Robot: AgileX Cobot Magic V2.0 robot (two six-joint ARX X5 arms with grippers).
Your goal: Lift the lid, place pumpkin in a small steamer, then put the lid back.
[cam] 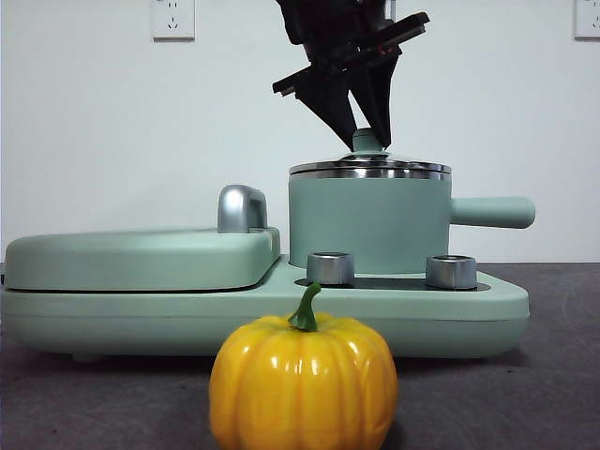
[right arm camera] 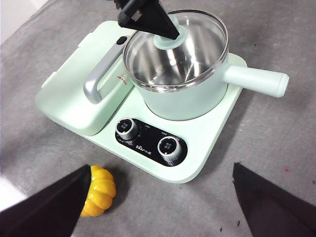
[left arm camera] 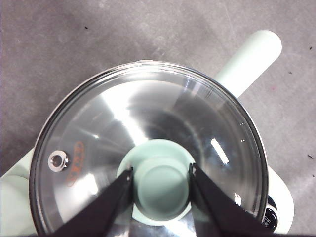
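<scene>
The small steamer point(cam: 367, 225) stands on the right half of the appliance, its straight handle point(left arm camera: 249, 59) pointing away to the right. The lid point(cam: 370, 169) rests on its chrome rim. My left gripper point(cam: 367, 139) comes down from above, and its jaws press both sides of the mint-green knob point(left arm camera: 162, 190). The right wrist view shows the same grip on the lid point(right arm camera: 197, 44). The pumpkin point(cam: 302, 384) sits on the table in front of the appliance, apart from both grippers. My right gripper point(right arm camera: 162, 168) hovers high above the table, open and empty, with the pumpkin point(right arm camera: 98, 190) beside one jaw.
The wide mint-green appliance base point(cam: 141, 314) carries a flat cover point(cam: 131, 258) with a chrome handle point(cam: 239, 208) on its left half. Two chrome dials point(cam: 330, 267) point(cam: 450, 272) stand in front of the pot. Grey table surface surrounds the appliance.
</scene>
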